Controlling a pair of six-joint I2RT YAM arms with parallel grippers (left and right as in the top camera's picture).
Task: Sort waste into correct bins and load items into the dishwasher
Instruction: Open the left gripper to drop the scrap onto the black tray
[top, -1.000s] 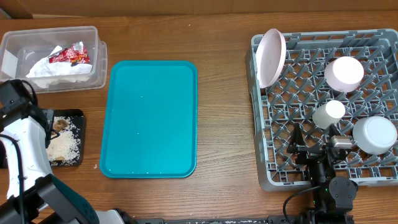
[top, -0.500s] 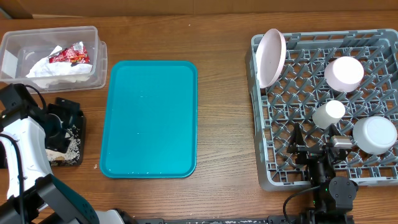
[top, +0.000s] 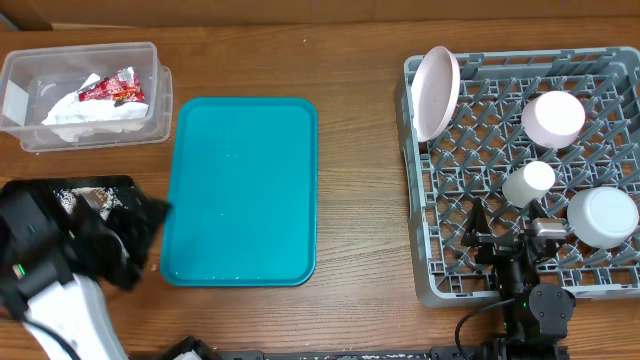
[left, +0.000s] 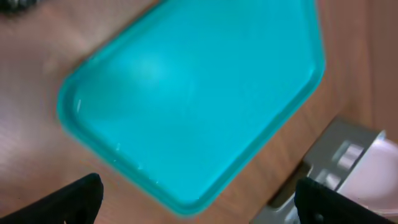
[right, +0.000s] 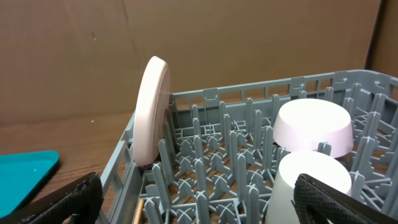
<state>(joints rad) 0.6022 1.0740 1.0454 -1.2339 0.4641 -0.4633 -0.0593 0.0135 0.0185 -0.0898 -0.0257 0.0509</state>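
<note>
The teal tray (top: 240, 190) lies bare at left of centre and fills the left wrist view (left: 193, 93). My left gripper (top: 125, 235) hovers blurred by the tray's front left corner, open and holding nothing (left: 199, 208). Behind it a black food container (top: 95, 187) with pale crumbs is partly hidden by the arm. At the right, the grey dish rack (top: 420, 180) holds an upright pink plate (top: 437, 92), two white bowls (top: 553, 118) (top: 603, 216) and a white cup (top: 528, 183). My right gripper (top: 508, 238) stands open over the rack's front, empty (right: 199, 205), with the plate (right: 152, 112) ahead.
A clear plastic bin (top: 150, 110) at the back left holds a red wrapper (top: 112, 88) and crumpled white tissue (top: 85, 112). A blurred grey and white shape (left: 348, 162) shows at the lower right of the left wrist view. Brown cardboard walls close off the back.
My left gripper opened over the black food container, then swung forward and right toward the tray's front left corner. The right arm has not moved.
</note>
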